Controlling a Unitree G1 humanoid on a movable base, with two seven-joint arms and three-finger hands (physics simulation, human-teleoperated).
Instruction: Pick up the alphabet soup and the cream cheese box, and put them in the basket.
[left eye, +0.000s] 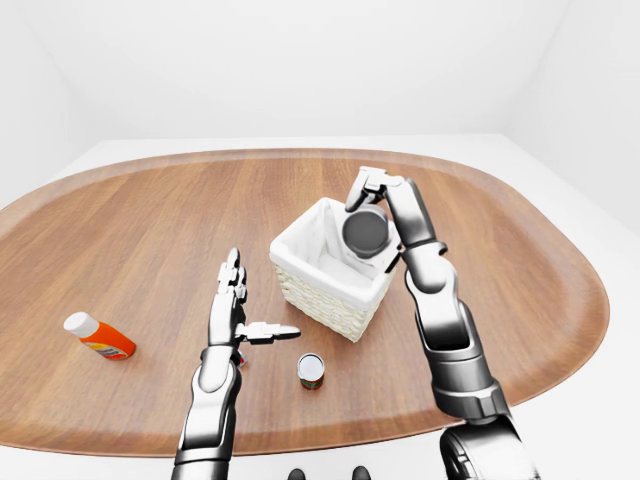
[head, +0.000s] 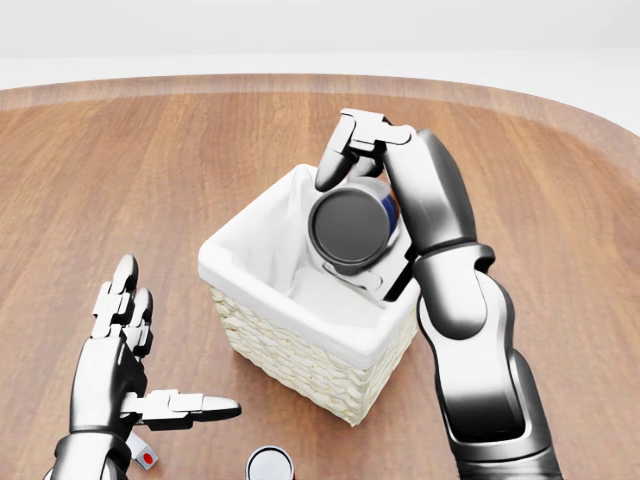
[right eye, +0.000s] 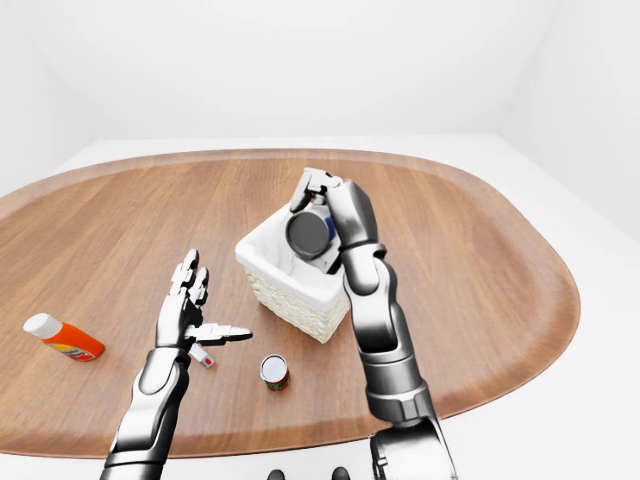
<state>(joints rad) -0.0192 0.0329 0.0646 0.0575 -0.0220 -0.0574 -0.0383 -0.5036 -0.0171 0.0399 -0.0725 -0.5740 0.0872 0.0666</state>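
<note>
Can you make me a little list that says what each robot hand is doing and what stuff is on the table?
right hand: holds the soup can tipped on its side over the basket
left hand: open, holding nothing
basket: white liner, on the wooden table
small can: upright, below the basket in the left-eye view
orange bottle: lying at the table's left
cream cheese box: cannot tell

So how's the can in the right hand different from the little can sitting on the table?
The held can lies tipped on its side over the basket, gripped by the right hand; the small can stands upright on the table, touched by nothing. The held can looks larger, though it is nearer the camera. It shows a blue label; the small one a dark red. Both are cylinders with grey ends.
</note>
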